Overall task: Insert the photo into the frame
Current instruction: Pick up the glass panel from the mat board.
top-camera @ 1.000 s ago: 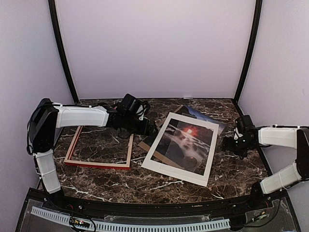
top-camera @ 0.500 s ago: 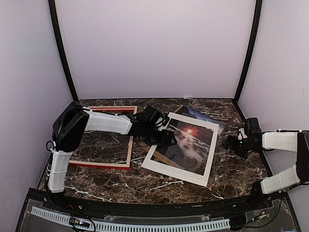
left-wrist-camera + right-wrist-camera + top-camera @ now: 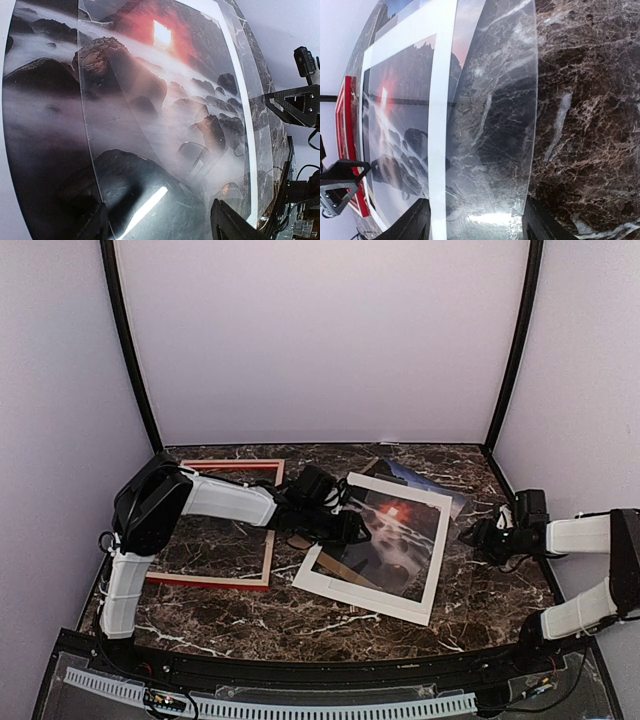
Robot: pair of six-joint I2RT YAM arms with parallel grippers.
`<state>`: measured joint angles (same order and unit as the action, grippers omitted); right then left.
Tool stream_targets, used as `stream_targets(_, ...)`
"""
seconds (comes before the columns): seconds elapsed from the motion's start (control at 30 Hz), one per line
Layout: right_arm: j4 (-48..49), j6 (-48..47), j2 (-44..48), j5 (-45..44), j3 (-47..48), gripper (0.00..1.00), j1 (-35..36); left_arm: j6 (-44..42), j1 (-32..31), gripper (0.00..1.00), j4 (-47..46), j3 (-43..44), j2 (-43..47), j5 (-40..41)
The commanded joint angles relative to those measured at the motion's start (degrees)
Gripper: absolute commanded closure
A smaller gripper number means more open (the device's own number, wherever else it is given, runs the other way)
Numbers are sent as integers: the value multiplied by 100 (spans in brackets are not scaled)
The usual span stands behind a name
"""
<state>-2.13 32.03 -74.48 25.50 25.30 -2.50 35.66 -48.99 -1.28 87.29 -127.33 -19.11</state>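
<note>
- Photo [image 3: 392,525]: edges hidden under white mat [image 3: 335,583]; one far corner pokes out.
- Frame [image 3: 205,580]: part of right rail behind left arm [image 3: 225,500].
- Left gripper [image 3: 160,222], right gripper [image 3: 475,222]: fingers cut off by btm edge in wrist views; too small in top view to read gap.

Top external sat high behind both arm bases, facing forward and down, the whole table [image 3: 480,600] in shot and the photo [image 3: 385,540] central. Left wrist hung very close over the photo, facing past its right edge to the right gripper [image 3: 290,102]. Right wrist looked low from right of the photo, leftward across it, probably reaching the left gripper [image 3: 340,182]. All three shared the photo.
</note>
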Motion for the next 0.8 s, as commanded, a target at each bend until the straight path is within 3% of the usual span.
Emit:
stream_targets(0.0, 496, 109, 217, 819, 4, 40, -134, 268, -80, 28, -16, -353, -64, -94)
stream_targets(0.37, 639, 11, 599, 1882, 110, 53, -260, 276, -103, 30, -56, -556, 19, 18)
stream_targets(0.77, 751, -144, 325, 2347, 143, 69, -251, 160, -107, 29, -77, -606, 237, 28)
